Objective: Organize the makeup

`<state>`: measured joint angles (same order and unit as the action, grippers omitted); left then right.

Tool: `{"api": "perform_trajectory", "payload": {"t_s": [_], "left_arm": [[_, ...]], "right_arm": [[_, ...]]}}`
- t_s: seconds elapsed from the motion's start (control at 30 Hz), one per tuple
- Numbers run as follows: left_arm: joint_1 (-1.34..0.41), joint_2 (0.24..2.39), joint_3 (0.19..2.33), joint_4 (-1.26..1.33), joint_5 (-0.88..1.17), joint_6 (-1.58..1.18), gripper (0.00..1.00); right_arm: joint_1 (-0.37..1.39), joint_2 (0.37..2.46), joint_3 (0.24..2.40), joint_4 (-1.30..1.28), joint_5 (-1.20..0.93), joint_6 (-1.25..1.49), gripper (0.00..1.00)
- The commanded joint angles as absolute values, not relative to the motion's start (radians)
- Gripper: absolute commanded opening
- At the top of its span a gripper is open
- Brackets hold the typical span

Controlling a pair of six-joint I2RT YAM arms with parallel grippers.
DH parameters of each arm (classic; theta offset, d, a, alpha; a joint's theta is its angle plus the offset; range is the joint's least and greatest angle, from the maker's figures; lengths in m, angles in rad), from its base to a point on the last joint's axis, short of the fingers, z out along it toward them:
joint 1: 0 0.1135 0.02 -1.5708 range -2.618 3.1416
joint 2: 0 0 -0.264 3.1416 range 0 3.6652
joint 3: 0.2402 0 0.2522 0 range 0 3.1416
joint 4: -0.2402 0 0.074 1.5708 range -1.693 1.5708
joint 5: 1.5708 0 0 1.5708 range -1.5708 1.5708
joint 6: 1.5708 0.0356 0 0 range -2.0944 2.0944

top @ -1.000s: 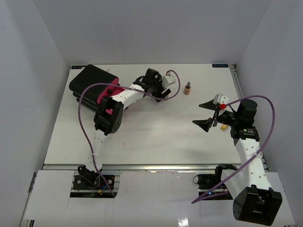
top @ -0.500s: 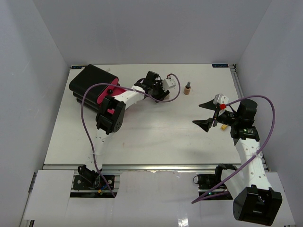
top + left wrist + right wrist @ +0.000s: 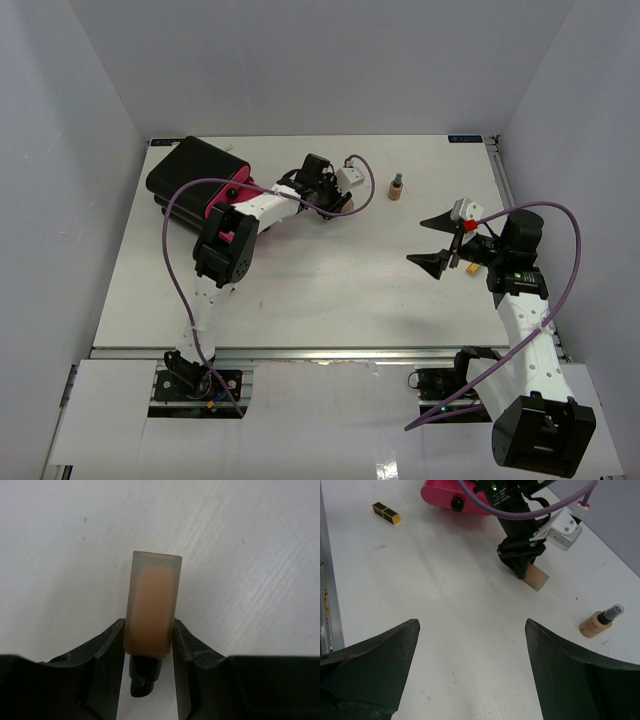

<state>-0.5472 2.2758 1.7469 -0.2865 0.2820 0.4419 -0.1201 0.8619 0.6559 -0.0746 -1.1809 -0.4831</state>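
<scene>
Toward the far middle of the tabletop [image 3: 300, 290], near the black-and-pink case [image 3: 190, 172], the foundation tube [image 3: 151, 607] lies flat with the left gripper [image 3: 149, 630] closed on its two long sides by the black cap. It looks light, stiff and smooth, so a firm pinch across the body should suit. The right gripper [image 3: 471, 625] hangs wide open, empty.

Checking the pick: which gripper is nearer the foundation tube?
Left. The left gripper clamps the tube by its sides; the right gripper hangs open, well apart from it, off to the right.
</scene>
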Motion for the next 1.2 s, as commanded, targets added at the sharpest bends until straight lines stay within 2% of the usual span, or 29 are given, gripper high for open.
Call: {"api": "perform_trajectory", "payload": {"t_s": [0.0, 0.4, 0.63, 0.87, 1.1, 1.17], "left_arm": [[-0.540, 2.003, 1.625, -0.244, 0.218, 0.327, 0.00], [-0.479, 1.511, 1.162, -0.246, 0.089, 0.028, 0.00], [-0.458, 1.281, 1.026, -0.291, -0.080, -0.092, 0.00], [-0.441, 1.244, 0.999, -0.321, -0.331, -0.037, 0.00], [-0.431, 1.424, 1.091, -0.288, -0.509, 0.060, 0.00], [-0.428, 1.454, 1.118, -0.285, -0.508, 0.076, 0.05]], "right_arm": [[-0.129, 0.845, 0.661, -0.074, -1.190, -0.499, 0.93], [-0.135, 0.823, 0.663, -0.080, -1.202, -0.499, 0.93], [-0.135, 0.831, 0.666, -0.080, -1.208, -0.488, 0.93], [-0.135, 0.833, 0.664, -0.078, -1.213, -0.486, 0.93], [-0.135, 0.838, 0.660, -0.078, -1.207, -0.488, 0.93], [-0.137, 0.838, 0.660, -0.078, -1.207, -0.489, 0.93]]}}
